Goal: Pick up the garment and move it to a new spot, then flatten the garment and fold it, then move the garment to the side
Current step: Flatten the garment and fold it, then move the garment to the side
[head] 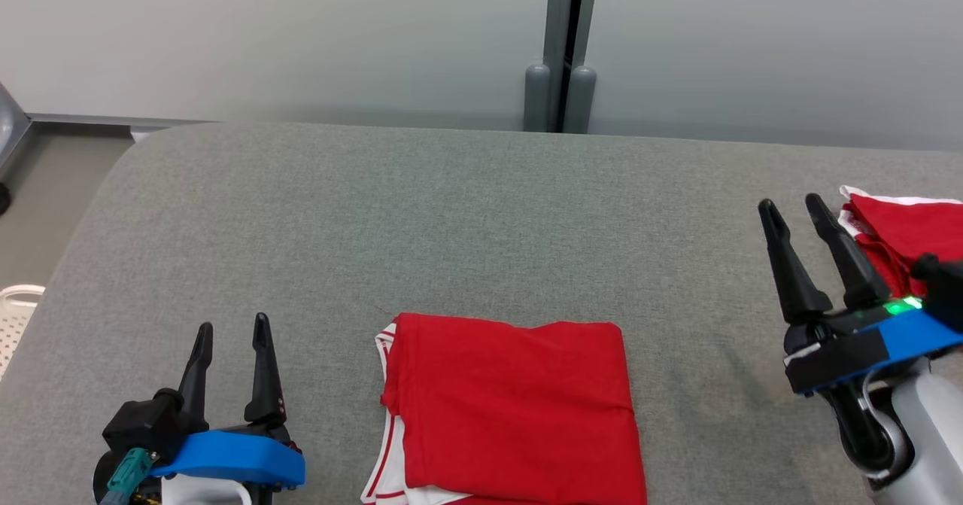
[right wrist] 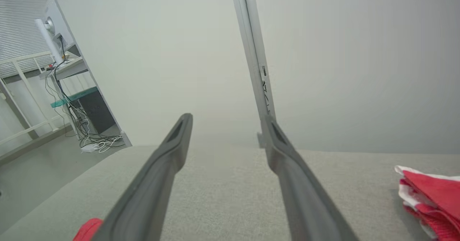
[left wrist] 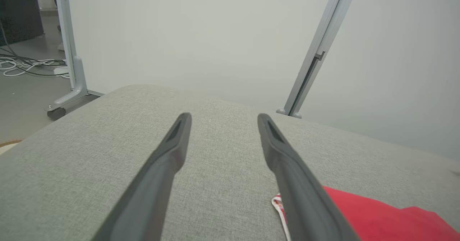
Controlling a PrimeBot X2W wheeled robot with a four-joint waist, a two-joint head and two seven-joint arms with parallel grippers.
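The garment [head: 511,407] is seen folded into a neat red rectangle on the grey table [head: 451,211], close to the near edge and between the two grippers. The left gripper [head: 233,323] is held near its white-trimmed edge. The right gripper [head: 791,204] is well apart from it, beside a red pile [head: 910,234] at the table's right end. The fingers of both are spread apart and nothing is held. The move to the side is judged not yet done. All layers should be pinched together at one edge and carried low, so that the fold is kept.
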